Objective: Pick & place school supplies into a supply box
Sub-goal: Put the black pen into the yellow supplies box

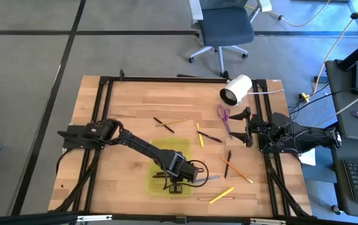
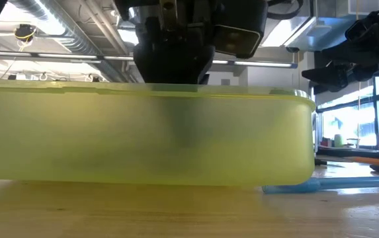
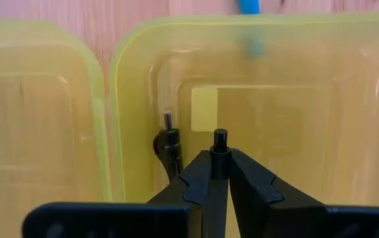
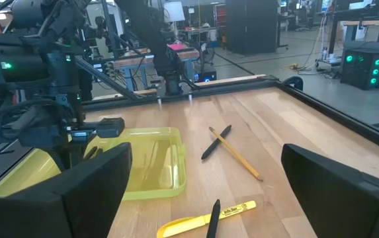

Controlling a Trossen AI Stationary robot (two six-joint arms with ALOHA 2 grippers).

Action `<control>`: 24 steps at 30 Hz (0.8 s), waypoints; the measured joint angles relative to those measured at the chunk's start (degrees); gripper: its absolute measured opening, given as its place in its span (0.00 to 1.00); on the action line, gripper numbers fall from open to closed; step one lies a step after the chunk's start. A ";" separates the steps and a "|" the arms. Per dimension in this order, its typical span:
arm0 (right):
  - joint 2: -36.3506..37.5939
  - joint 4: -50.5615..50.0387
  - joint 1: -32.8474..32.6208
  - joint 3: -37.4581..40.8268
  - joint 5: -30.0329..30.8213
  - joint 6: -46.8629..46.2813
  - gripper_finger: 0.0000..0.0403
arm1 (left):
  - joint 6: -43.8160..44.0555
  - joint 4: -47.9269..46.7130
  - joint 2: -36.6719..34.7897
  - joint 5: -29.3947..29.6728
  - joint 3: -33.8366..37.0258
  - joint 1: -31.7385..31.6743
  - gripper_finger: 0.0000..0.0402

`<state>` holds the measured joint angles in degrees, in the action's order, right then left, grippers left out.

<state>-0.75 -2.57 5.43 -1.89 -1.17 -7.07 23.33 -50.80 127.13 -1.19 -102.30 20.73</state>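
Observation:
The supply box [image 1: 166, 164] is a translucent yellow-green case lying open on the table's near middle; its wall [image 2: 143, 139] fills the low view. My left gripper [image 3: 219, 158] hangs over the box's tray [image 3: 275, 112], shut on a black pen. A second black pen [image 3: 169, 142] lies inside the tray. Loose supplies lie to the right: purple scissors [image 1: 224, 117], an orange pencil [image 1: 236, 170], a yellow marker [image 1: 221, 195], a blue pen [image 2: 321, 185]. My right gripper [image 4: 206, 158] waits open by the table's right edge. My left gripper pinches a black pen between its two fingers, coming from above and pointing down. The pen lies along the fingers, and its end [image 3: 220, 140] sticks out past the fingertips toward the tray floor. Whether that end touches the floor cannot be told.
A white cylinder [image 1: 236, 89] lies on its side at the far right corner. Crossed black and yellow pencils [image 1: 166, 123] and further pens [image 1: 211, 136] lie beyond the box. The box's lid [image 3: 37, 112] lies open beside the tray. An office chair [image 1: 223, 28] stands beyond the table.

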 joint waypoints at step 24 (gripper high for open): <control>0.00 0.00 0.01 0.00 0.01 -0.16 0.97 | 0.81 0.04 0.00 0.07 0.00 0.22 0.18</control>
<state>-0.75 -2.57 5.44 -1.89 -1.16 -7.23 24.14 -50.76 127.13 -1.13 -102.30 20.95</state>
